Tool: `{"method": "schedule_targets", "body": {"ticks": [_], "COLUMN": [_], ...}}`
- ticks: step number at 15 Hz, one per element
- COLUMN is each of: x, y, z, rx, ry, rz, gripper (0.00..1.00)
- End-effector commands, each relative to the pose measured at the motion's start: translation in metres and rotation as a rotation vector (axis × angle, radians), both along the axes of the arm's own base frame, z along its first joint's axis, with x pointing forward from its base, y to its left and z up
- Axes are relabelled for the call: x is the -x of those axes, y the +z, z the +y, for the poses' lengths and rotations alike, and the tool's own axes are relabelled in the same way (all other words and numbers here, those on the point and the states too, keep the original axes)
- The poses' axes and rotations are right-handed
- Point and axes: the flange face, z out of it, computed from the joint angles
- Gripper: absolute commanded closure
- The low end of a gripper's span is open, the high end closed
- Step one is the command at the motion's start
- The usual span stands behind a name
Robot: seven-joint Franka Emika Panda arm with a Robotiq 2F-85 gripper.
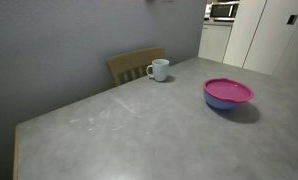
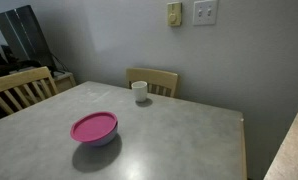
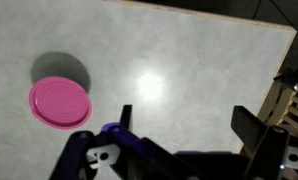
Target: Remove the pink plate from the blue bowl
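The pink plate (image 1: 229,90) (image 2: 94,127) sat on top of the blue bowl (image 1: 227,104) (image 2: 98,141), covering its mouth so that only the bowl's side showed beneath the rim in both exterior views. In the wrist view the plate (image 3: 60,102) appeared as a flat round disc and hid the bowl under it. The pair stood on the grey tabletop (image 1: 139,130) (image 2: 179,130) (image 3: 189,60), away from its edges. A white mug (image 1: 159,69) (image 2: 140,91) stood upright well apart from them, near the table's far edge, just in front of a wooden chair (image 1: 135,64) (image 2: 153,79). A second chair (image 2: 19,88) stood at another side of the table. The fingers (image 3: 251,130) were spread wide apart and held nothing, hanging above bare tabletop, with the plate off to one side in the wrist view.
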Motion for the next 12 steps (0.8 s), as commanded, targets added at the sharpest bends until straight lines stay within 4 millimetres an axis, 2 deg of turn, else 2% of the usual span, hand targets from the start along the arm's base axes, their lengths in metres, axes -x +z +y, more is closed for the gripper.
{"method": "schedule_targets", "body": {"ticks": [1, 4, 7, 9, 12], "x": [0.000, 0.000, -0.009, -0.023, -0.053], "y": [0.001, 0.001, -0.008, -0.016, -0.033], "z": [0.000, 0.000, -0.012, -0.030, -0.069], "rx": [0.001, 0.001, 0.029, 0.042, 0.042], "ry": [0.000, 0.000, 0.092, 0.161, 0.292], "rz": [0.001, 0.001, 0.012, 0.006, -0.012], "gripper": [0.00, 0.00, 0.00, 0.00, 0.00]}}
